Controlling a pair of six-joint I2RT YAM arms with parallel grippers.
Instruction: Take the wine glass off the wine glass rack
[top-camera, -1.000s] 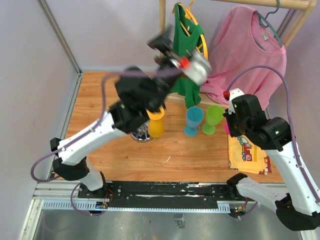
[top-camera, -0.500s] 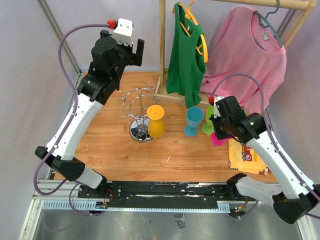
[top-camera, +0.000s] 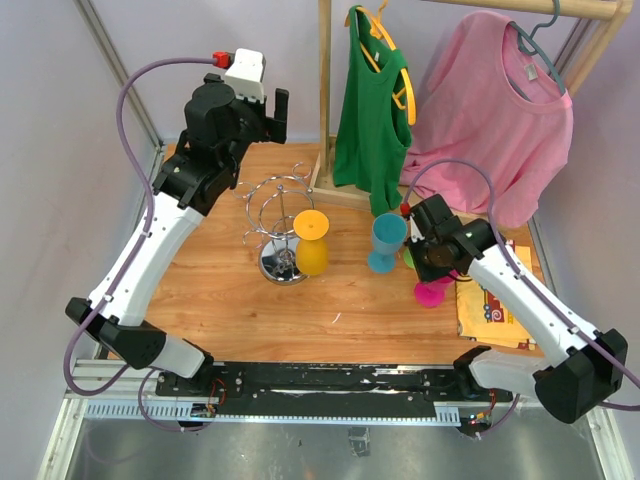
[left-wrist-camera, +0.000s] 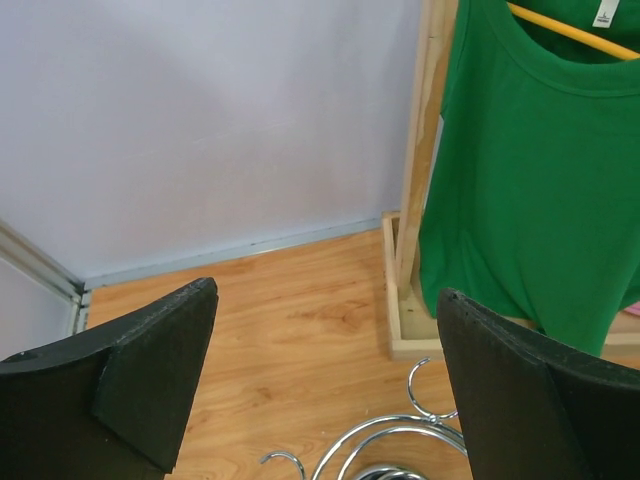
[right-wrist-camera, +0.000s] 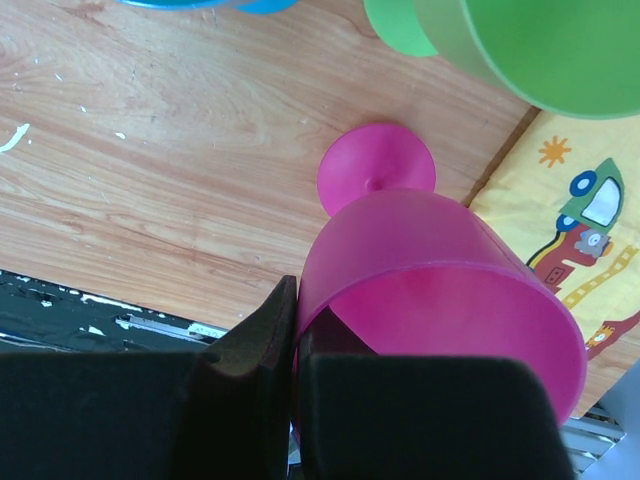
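Left gripper (left-wrist-camera: 325, 385), fingers apart, is hovering by rack (top-camera: 283, 268) (orange glass (top-camera: 312, 255) seemingly hanging there), needing descent; right gripper (right-wrist-camera: 297, 330) clamping pink glass (right-wrist-camera: 430, 270).

The left arm (top-camera: 165, 240) is stretched up and back, left hand (left-wrist-camera: 325, 335) high, fingers spread wide and empty; the right arm (top-camera: 520, 295) is bent low and inward, right hand (right-wrist-camera: 292, 340) pinched on the pink glass (right-wrist-camera: 430, 270) rim.

Nothing legible; the tag (left-wrist-camera: 603, 12) on the green shirt (left-wrist-camera: 530, 170) is blurred.
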